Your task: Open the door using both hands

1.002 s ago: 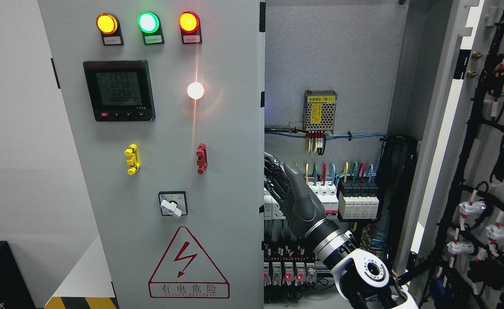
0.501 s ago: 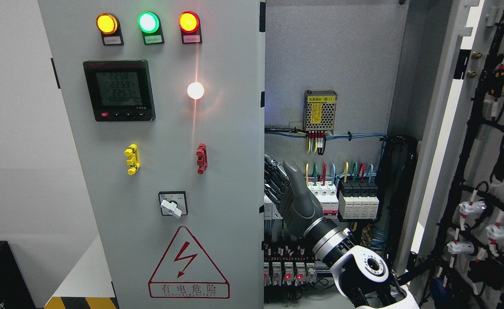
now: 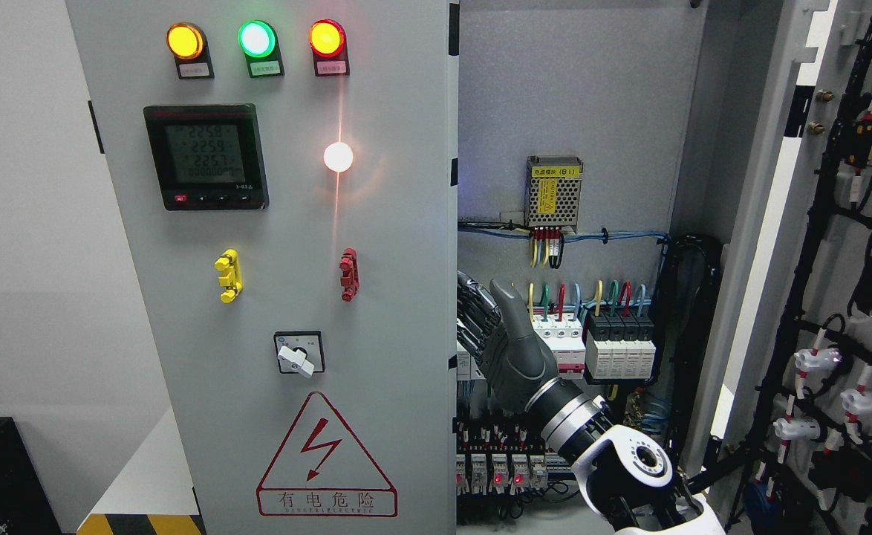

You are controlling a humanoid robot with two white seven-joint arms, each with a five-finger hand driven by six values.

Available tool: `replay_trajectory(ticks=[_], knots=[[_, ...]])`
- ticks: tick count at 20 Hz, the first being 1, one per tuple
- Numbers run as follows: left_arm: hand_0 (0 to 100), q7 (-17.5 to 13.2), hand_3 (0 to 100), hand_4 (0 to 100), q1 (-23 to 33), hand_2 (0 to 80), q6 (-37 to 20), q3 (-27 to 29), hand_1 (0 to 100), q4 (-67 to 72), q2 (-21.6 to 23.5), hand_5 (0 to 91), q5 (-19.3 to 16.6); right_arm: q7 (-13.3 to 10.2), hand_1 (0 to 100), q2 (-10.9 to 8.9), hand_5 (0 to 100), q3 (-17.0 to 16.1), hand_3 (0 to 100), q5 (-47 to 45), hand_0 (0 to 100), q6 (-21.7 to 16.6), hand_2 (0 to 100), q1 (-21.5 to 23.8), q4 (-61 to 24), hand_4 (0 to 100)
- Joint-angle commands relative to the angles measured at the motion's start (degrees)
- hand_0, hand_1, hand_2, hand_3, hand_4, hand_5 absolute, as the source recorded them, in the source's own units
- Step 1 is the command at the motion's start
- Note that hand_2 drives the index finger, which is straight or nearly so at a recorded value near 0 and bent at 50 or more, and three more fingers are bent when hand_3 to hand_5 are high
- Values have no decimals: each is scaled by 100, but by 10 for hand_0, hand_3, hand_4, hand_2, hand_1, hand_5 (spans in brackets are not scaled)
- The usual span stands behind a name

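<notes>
The right hand (image 3: 506, 338), at 5 o'clock, hooks its curled fingers (image 3: 473, 319) behind the free edge of the left cabinet door (image 3: 295, 223), apparently to pull it open.

The cabinet's closed left door (image 3: 391, 223) carries three lit lamps along its top edge: yellow (image 3: 184, 41), green (image 3: 256, 38) and red (image 3: 327, 38). Below them a black meter (image 3: 206, 156) sits towards the left edge, with a glowing white lamp (image 3: 338, 157) to its right. A yellow switch (image 3: 228, 276) and a red switch (image 3: 348, 274) sit at mid-height, above a rotary switch (image 3: 298, 353) and a warning sticker (image 3: 325, 457). The grey back plate (image 3: 570, 89) holds a perforated power supply (image 3: 553, 192) above a row of breakers (image 3: 620, 349). The open right door (image 3: 785, 245) bears a black cable harness (image 3: 815, 223).
</notes>
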Motion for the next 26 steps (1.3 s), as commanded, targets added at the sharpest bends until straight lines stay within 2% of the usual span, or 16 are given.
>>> replay_trajectory(ticks=[1, 4, 8, 19, 23, 26], knots=[[0, 4, 0, 0, 193, 0, 3, 0, 0, -149, -37, 0, 0, 42, 0, -203, 0, -149, 0, -13, 191, 4, 0, -12, 114, 0], [0, -5, 0, 0, 185, 0, 3, 0, 0, -158, -37, 0, 0, 103, 0, -203, 0, -158, 0, -22, 191, 4, 0, -39, 202, 0], [0, -5, 0, 0, 185, 0, 3, 0, 0, -176, -37, 0, 0, 499, 0, -203, 0, -158, 0, -13, 191, 39, 0, -48, 211, 0], [0, -5, 0, 0, 185, 0, 3, 0, 0, -158, -37, 0, 0, 675, 0, -203, 0, -167, 0, -22, 191, 135, 0, -162, 246, 0], [0, -5, 0, 0, 185, 0, 3, 0, 0, -141, -37, 0, 0, 973, 0, -203, 0, -167, 0, -13, 191, 179, 0, -162, 246, 0], [0, -5, 0, 0, 193, 0, 3, 0, 0, -140, -28, 0, -9, 1018, 0, -203, 0, -167, 0, -22, 191, 223, 0, -171, 299, 0]])
